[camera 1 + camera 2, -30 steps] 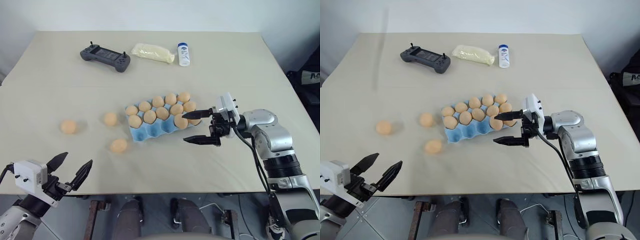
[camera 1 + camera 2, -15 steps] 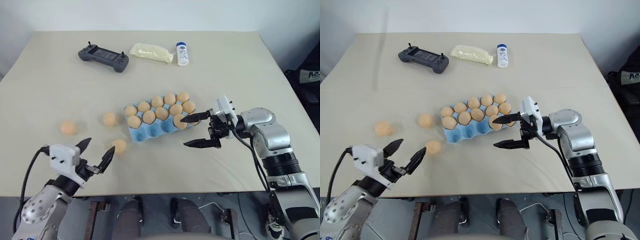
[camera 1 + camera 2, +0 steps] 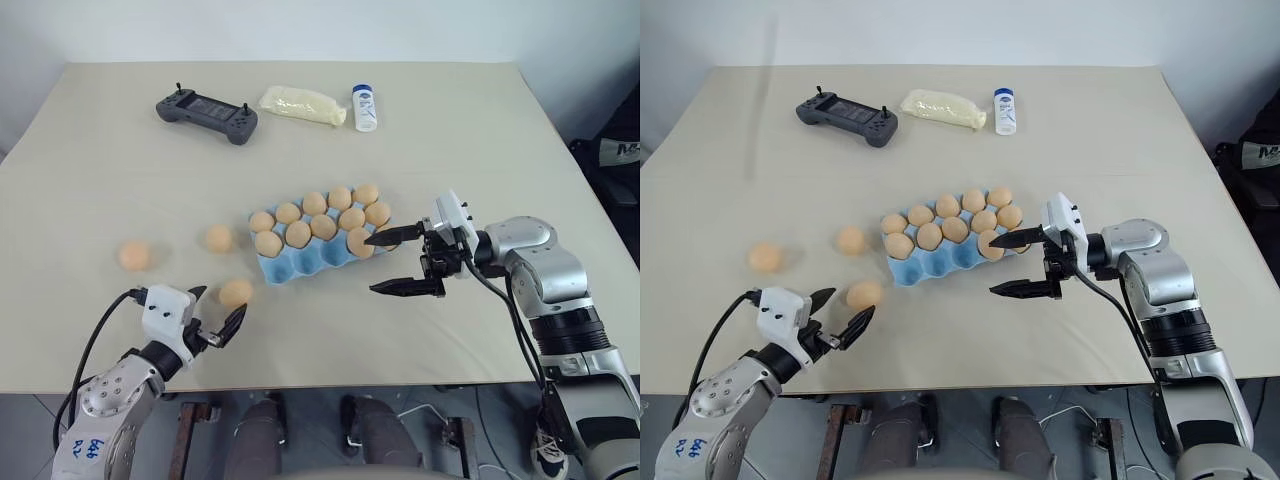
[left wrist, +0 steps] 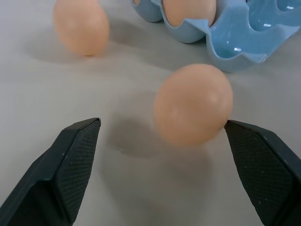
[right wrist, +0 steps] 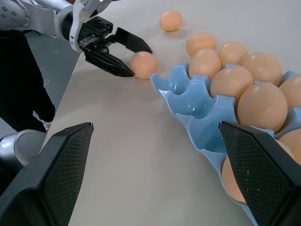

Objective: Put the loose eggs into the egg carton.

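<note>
Loose eggs (image 3: 236,292) near blue carton

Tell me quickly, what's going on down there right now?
Left tool open, nearing closest loose egg. Right tool open beside blue carton. Three eggs still out. Nothing in the way.

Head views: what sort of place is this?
Probably a lab or test room, not a kitchen: a bare beige table against a plain pale wall, with a game controller lying well beyond the egg carton and loose eggs.
</note>
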### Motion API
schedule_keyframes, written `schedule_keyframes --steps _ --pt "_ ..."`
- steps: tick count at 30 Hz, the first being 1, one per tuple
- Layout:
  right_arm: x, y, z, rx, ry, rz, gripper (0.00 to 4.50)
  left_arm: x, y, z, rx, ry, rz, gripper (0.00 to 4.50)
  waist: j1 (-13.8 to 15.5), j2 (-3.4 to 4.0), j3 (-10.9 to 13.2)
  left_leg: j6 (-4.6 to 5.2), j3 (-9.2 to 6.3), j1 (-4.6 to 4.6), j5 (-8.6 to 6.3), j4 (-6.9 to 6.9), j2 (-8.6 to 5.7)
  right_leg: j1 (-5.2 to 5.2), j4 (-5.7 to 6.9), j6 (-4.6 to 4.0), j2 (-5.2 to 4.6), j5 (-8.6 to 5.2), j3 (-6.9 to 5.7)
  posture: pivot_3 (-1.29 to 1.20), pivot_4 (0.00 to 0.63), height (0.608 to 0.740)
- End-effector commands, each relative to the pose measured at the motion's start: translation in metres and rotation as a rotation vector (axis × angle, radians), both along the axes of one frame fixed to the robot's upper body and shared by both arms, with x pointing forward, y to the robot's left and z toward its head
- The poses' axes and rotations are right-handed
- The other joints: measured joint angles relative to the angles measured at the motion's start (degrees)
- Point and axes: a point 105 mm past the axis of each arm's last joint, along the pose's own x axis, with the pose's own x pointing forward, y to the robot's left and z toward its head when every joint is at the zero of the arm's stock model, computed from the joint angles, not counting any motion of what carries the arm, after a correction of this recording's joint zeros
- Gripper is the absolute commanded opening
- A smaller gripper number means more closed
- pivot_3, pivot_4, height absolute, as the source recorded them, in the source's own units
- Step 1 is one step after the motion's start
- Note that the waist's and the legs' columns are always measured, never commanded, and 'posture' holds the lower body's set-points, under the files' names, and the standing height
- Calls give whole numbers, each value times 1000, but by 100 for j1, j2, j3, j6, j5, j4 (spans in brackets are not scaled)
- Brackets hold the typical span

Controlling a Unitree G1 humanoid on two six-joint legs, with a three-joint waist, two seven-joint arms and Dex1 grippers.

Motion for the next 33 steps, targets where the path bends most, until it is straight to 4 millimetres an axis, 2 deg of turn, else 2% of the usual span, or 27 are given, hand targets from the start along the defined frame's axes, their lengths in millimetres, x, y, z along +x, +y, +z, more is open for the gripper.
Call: schedule_keyframes --steps 1,5,8,14,16,20,24,27,30,33 --pt "-2 -2 13 20 -47 -1 4468 5 -7 6 3 -41 -43 4500 1 0 0 0 0 0 0 -1 0 0 0 7 0 4 0 0 150 740" --pt "-2 -1 13 22 -47 -5 4468 14 -11 7 6 -41 -74 4500 -1 0 0 0 0 0 0 -3 1 -2 1 48 1 27 -2 0 150 740" --pt "-2 -1 13 23 -49 -9 4500 17 -13 8 15 -49 -74 3900 1 0 0 0 2 0 0 -3 0 -2 1 52 1 29 -2 0 150 740" --pt "-4 -7 13 36 -47 -17 4500 12 -14 14 8 -60 -81 2016 6 0 0 -1 3 0 -1 -4 1 -3 1 54 1 30 -3 0 150 740" --pt "-5 -10 11 36 -43 -18 4500 12 -10 21 8 -71 -79 1766 6 0 0 -1 4 0 -1 -4 1 -3 0 55 0 30 -3 0 150 740" --pt "-5 -12 8 38 -40 -31 4500 13 -8 44 1 -120 -101 1692 6 0 0 0 3 0 0 -3 1 -3 1 54 0 30 -3 0 150 740" --pt "-5 -12 8 47 -47 -46 4500 18 -19 77 -33 -166 -194 1692 8 0 0 0 3 0 1 -3 0 -1 2 55 0 32 -3 0 150 740" --pt "-5 -12 9 64 -59 -50 4500 26 -24 92 -31 -182 -234 1692 16 0 0 2 4 0 2 0 -1 1 4 59 1 34 -4 0 150 740" --pt "-7 -12 8 67 -63 -52 4500 45 -40 112 -29 -241 -319 1692 38 0 0 7 7 0 5 1 -4 2 4 71 2 40 -6 0 150 740" --pt "-6 -13 8 75 -74 -66 4500 59 -58 116 -40 -242 -412 1692 43 0 0 11 5 -2 9 11 -6 5 7 74 7 42 -13 0 150 740"
